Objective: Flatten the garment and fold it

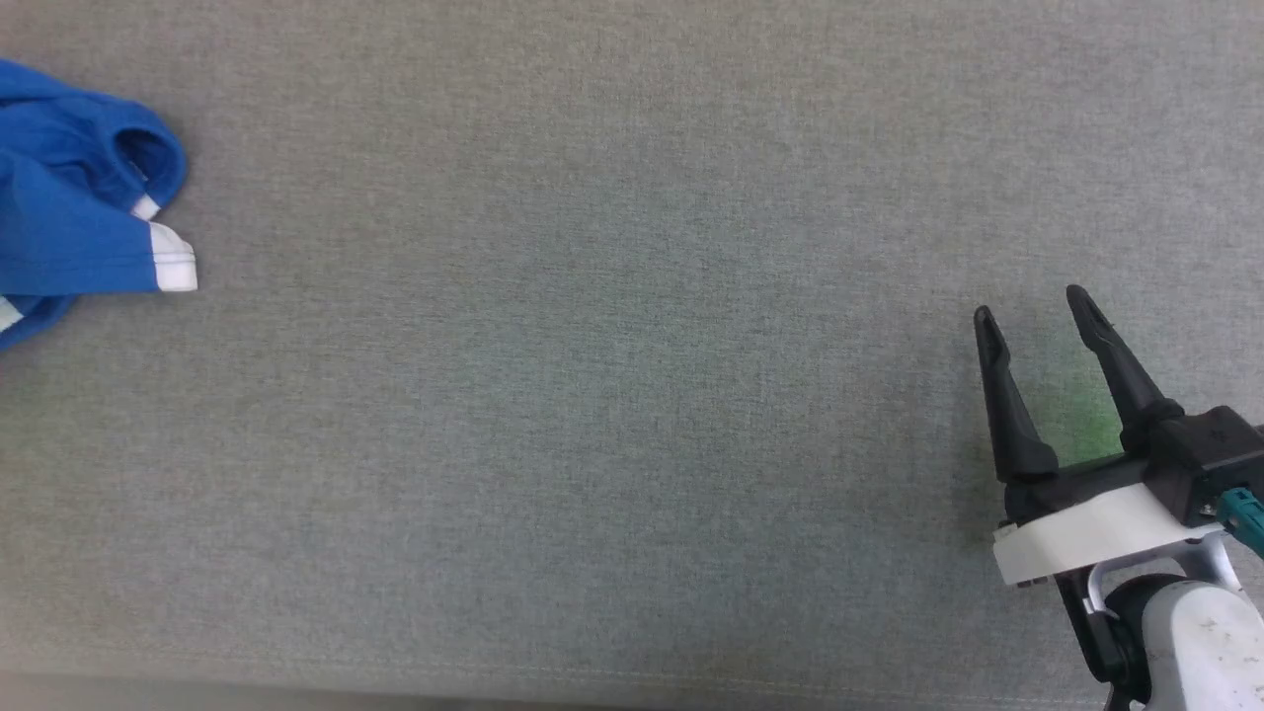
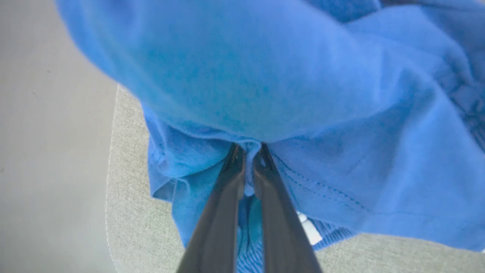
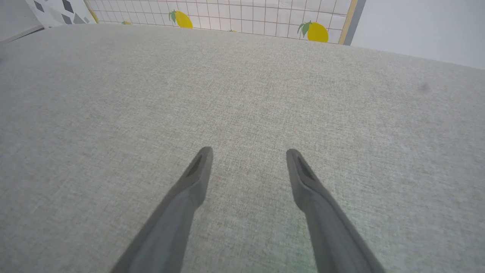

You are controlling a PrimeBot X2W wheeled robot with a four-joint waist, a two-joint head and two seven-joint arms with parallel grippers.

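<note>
On my left wrist view the left gripper has its two fingers pressed almost together, with a small fold of the garment pinched between the tips. The blue cloth bunches past the fingertips and spills to both sides of them, blocking nearly everything beyond. Just to the right of the fingers, low down near their base, a small white label peeks out from under a stitched hem. To the left of the fingers I can see the stitched edge of the grey fabric surface, and beyond that edge a plain pale floor. On the head view the shorts lie crumpled at the far left border, a white stripe end pointing toward the middle, well apart from the right gripper. That gripper's fingers are spread wide and hold nothing; bare grey cloth lies between and ahead of them, with a faint green tint on the surface between the fingers near their base. Far ahead of the right fingertips, past the end of the surface, stands a white tiled panel with yellow lemon prints, and a plain pale wall beside it.
</note>
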